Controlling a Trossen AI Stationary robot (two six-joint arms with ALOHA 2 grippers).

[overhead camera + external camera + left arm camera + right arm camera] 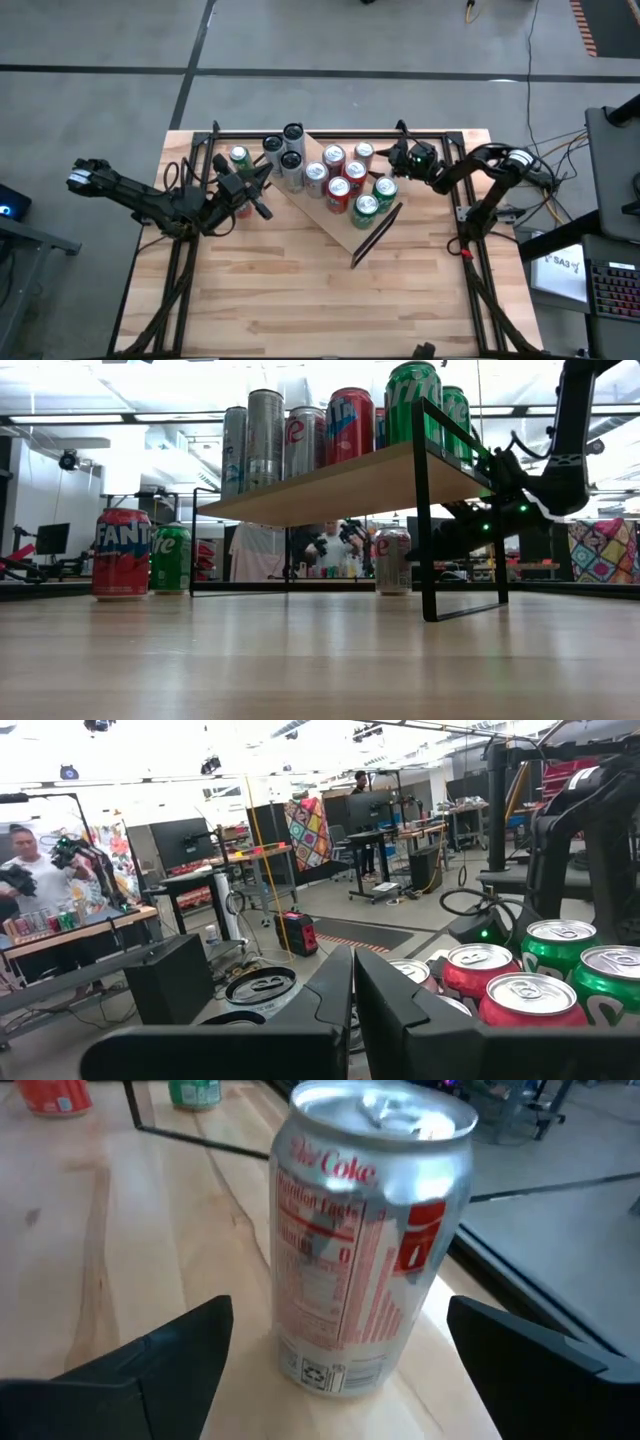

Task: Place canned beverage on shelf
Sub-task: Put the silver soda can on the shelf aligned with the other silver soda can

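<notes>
Both my right claw's (340, 1370) fingers stand wide apart just short of the silver Coke can (362, 1230), upright on wood w/ fingers clear; left claw (352, 1020) shut, idle by shelf (345, 225).

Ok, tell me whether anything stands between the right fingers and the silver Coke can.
Nothing visible does. The right gripper has its fingers open just short of the silver Coke can, which stands upright on the tabletop, with only bare wood in the gap.
</notes>
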